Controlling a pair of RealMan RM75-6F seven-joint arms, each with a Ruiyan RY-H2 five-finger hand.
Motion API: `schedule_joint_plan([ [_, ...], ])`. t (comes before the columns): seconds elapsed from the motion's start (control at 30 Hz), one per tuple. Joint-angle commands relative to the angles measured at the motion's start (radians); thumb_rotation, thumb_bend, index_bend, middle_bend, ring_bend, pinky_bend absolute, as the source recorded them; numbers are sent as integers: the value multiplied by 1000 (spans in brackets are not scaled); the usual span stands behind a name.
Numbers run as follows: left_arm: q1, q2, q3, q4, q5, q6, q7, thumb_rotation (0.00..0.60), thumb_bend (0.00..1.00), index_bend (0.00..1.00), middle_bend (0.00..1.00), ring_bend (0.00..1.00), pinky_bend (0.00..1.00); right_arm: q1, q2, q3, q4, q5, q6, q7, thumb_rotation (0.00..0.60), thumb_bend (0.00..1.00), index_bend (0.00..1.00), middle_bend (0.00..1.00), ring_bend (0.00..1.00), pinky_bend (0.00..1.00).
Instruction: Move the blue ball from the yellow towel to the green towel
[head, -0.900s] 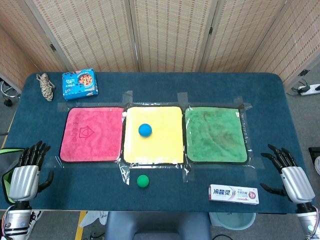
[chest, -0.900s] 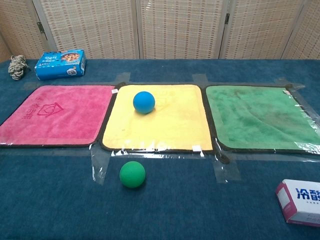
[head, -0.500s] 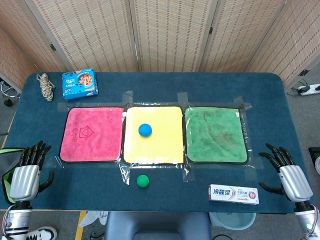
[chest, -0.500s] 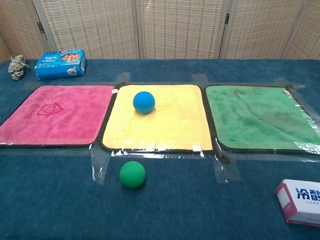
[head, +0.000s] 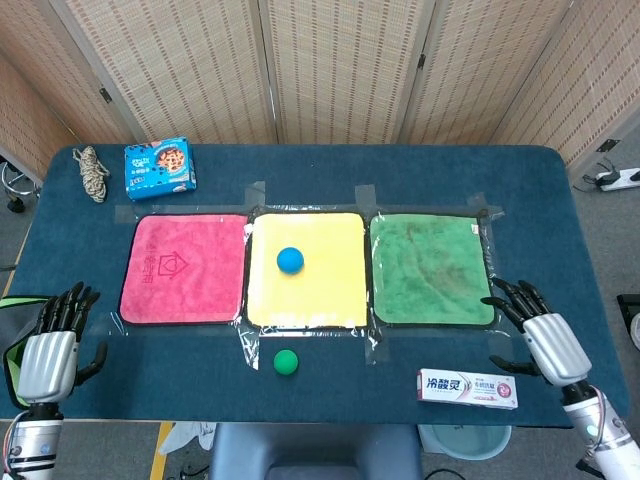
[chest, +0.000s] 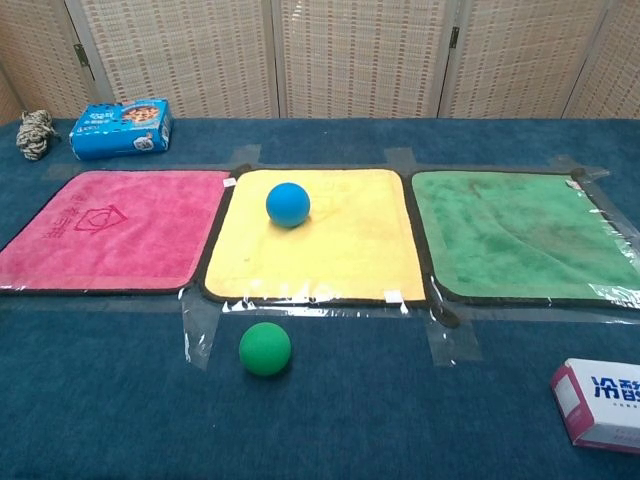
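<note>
The blue ball (head: 290, 260) (chest: 288, 204) lies on the yellow towel (head: 320, 295) (chest: 330, 250), left of its middle. The green towel (head: 432, 268) (chest: 510, 235) is taped flat just to the right and is bare. My right hand (head: 545, 340) hovers open at the table's right front, fingers spread, just beyond the green towel's near right corner. My left hand (head: 52, 345) stays open at the left front edge, far from the ball. Neither hand appears in the chest view.
A pink towel (head: 183, 268) lies left of the yellow one. A green ball (head: 286, 362) (chest: 265, 349) sits on the table in front of the yellow towel. A toothpaste box (head: 467, 388) lies front right. A blue biscuit box (head: 159, 167) and a rope coil (head: 93, 172) are at the back left.
My right hand has moved left and forward, from the table's right edge toward the green towel's near right corner. The ball and left hand have not moved.
</note>
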Motion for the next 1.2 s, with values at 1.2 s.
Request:
schedule_joint_plan([
  [1.2, 33, 22, 4, -11, 11, 36, -32, 600, 471, 150, 13, 15, 0, 803, -393, 187, 330, 12, -697, -149, 600, 646, 318, 230, 229, 36],
])
